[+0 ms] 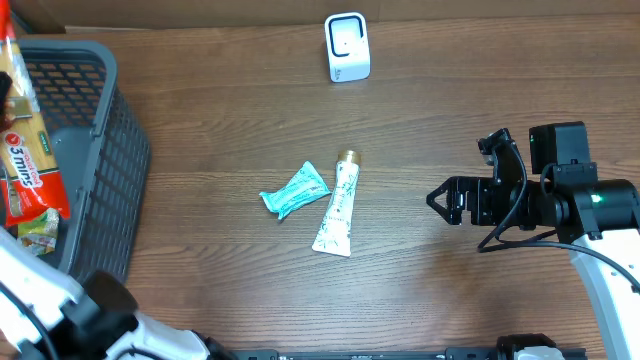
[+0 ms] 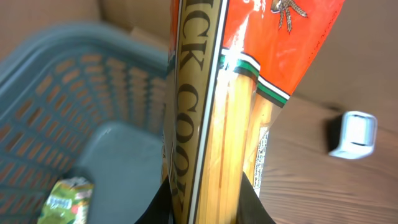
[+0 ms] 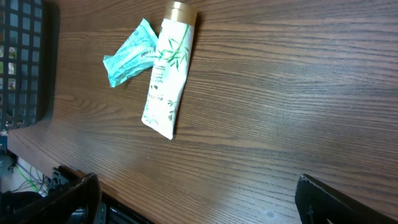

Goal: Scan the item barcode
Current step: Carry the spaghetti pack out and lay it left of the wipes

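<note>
Above the basket [image 2: 56,93], left fingers [image 2: 255,208] tight around the spaghetti packet [image 2: 211,124]; right fingers [image 3: 336,202] wide apart, empty, over the desk [image 3: 280,93]

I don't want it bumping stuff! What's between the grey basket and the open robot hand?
In the overhead view, a teal packet and a white tube lie between the basket and the right gripper.

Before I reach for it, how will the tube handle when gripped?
The tube looks soft-walled, so it may dent when squeezed. Its flat crimped end probably keeps it from rolling. It seems to touch the teal packet, which may shift too.
</note>
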`<state>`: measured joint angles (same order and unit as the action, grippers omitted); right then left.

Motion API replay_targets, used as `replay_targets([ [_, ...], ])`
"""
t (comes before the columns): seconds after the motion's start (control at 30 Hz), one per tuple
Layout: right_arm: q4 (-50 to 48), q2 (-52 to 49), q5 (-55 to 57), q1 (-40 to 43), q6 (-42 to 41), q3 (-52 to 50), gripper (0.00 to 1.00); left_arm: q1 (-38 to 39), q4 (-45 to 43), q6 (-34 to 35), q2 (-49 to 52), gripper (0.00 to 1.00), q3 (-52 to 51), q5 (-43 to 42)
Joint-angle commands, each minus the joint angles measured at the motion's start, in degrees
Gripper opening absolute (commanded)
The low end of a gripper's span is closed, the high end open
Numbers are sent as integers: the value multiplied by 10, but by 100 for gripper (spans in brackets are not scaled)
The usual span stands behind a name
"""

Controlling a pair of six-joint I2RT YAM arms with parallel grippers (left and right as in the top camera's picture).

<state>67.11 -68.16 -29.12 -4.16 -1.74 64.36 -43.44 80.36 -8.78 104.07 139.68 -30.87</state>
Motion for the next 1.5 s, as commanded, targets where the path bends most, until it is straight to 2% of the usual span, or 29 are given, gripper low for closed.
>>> replay_targets([
  [0.0,-2,0,2,-3,1,-3,100,37,16,16,-75,4,29,-80],
  [0.13,-2,0,2,-3,1,-3,100,113,79,5,-91,4,29,-59],
  [0.27,-7,0,2,-3,1,-3,99,219,135,-2,-76,4,3,14],
  [0.43,-6,0,2,-3,1,-3,99,340,116,11,-58,4,-97,70],
  [0.57,-5,0,2,-3,1,-3,99,399,35,75,-47,4,-225,130],
  [0.77,-3,0,2,-3,1,-3,99,436,-122,181,-46,4,-460,211],
  [0.97,-4,0,2,-3,1,-3,99,470,-301,231,-46,4,-663,207],
  [1.1,-3,0,2,-3,1,-3,99,486,-381,257,-46,6,-731,168],
  [1.13,-3,0,2,-3,1,-3,99,488,-392,257,-46,17,-736,155],
  [1.17,-3,0,2,-3,1,-3,99,489,-396,257,-46,37,-736,146],
  [1.2,-3,0,2,-3,1,-3,99,488,-399,257,-47,66,-732,137],
  [1.23,-3,0,2,-3,1,-3,99,488,-398,255,-48,100,-723,125],
  [1.33,-4,0,2,-3,1,-3,99,478,-362,247,-53,100,-663,97],
  [1.47,-4,0,2,-3,1,-3,99,459,-263,227,-73,100,-517,94],
])
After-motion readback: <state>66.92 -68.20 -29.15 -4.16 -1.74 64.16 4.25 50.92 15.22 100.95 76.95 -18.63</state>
